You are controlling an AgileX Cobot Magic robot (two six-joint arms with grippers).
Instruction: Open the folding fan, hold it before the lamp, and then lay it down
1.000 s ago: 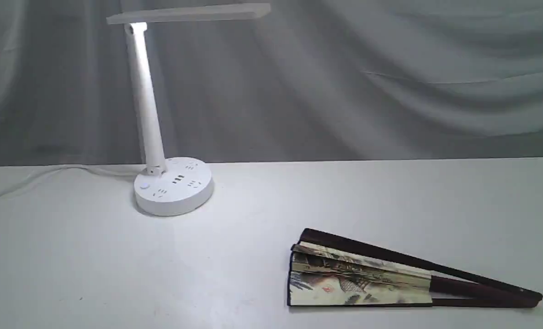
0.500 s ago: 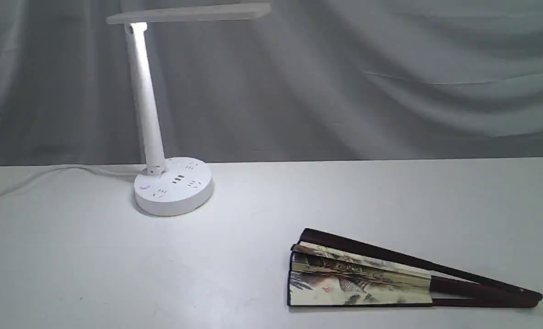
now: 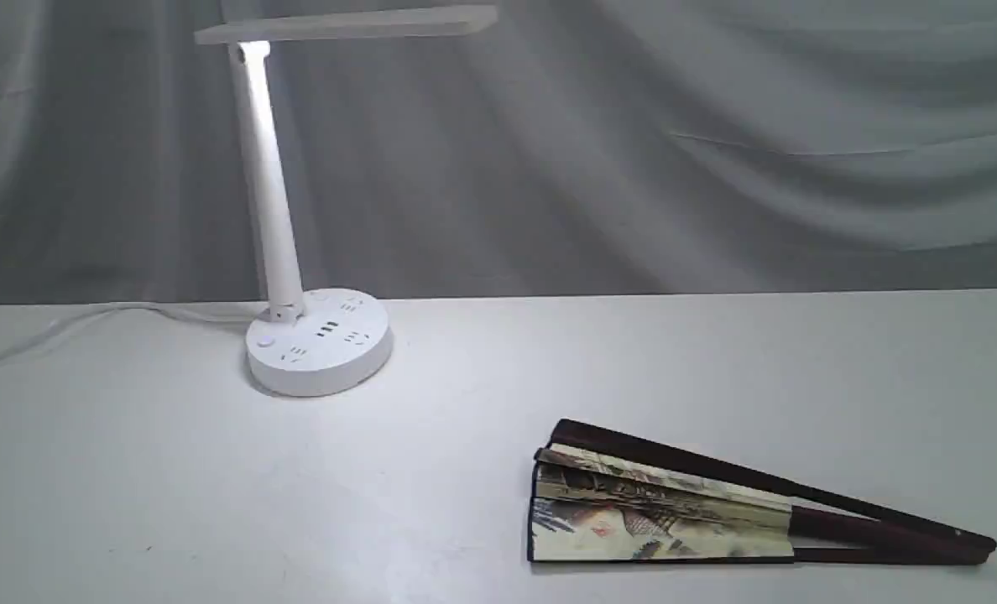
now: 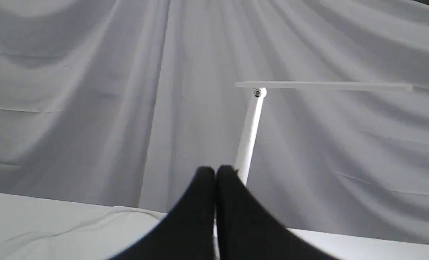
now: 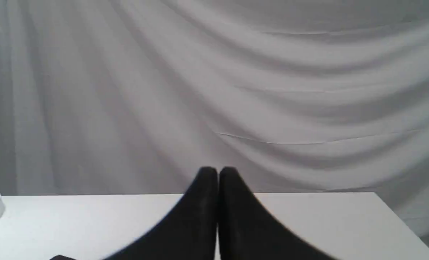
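The folding fan (image 3: 675,512) lies almost closed on the white table at the front right, its painted cream pleats slightly spread between dark maroon guards, pivot end pointing right. The lamp (image 3: 272,210) stands at the back left, lit, with its flat bar head reaching right and its round base (image 3: 320,341) on the table. Neither arm appears in the exterior view. In the left wrist view my left gripper (image 4: 216,172) is shut and empty, with the lamp (image 4: 250,130) beyond it. My right gripper (image 5: 218,172) is shut and empty too; the fan is barely visible there.
A white cord (image 3: 87,323) runs from the lamp base off to the left along the table's back edge. A grey draped cloth (image 3: 717,151) hangs behind the table (image 3: 171,486). The table's right edge shows in the right wrist view.
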